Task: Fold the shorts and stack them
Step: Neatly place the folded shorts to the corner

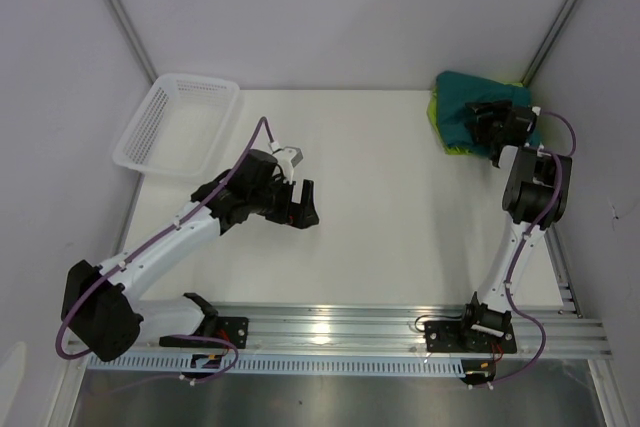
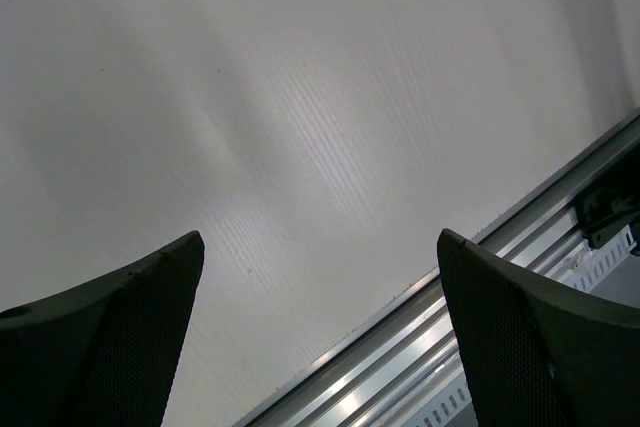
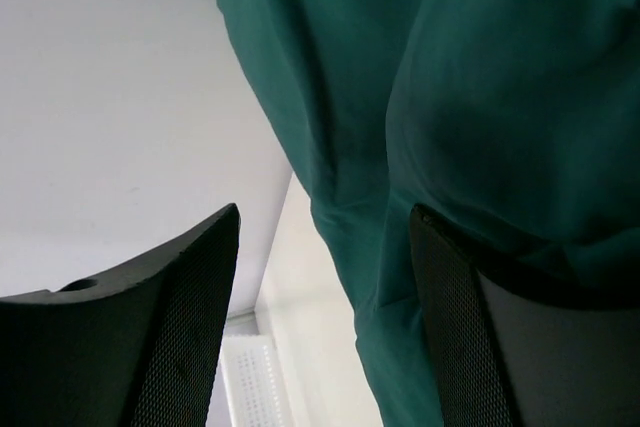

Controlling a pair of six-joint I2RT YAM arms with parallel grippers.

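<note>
- The left gripper [image 2: 320, 237] hangs over the white table [image 2: 300, 97] beside the metal rail [image 2: 400, 357], fingers spread wide with nothing between them.
- The right gripper [image 3: 325, 209] is at the far right corner, jaws apart; the dark teal shorts [image 3: 480, 97] brush one finger, unpinched.
- The teal pair lies folded on the lime green shorts [image 1: 441, 117].
- A white mesh basket [image 1: 150, 127] sits at the far left.

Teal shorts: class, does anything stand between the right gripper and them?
Nothing visible does. The right gripper hangs open directly over the teal shorts, which lie on the green shorts in the far right corner. In the wrist view, teal fabric lies right at its fingers.
</note>
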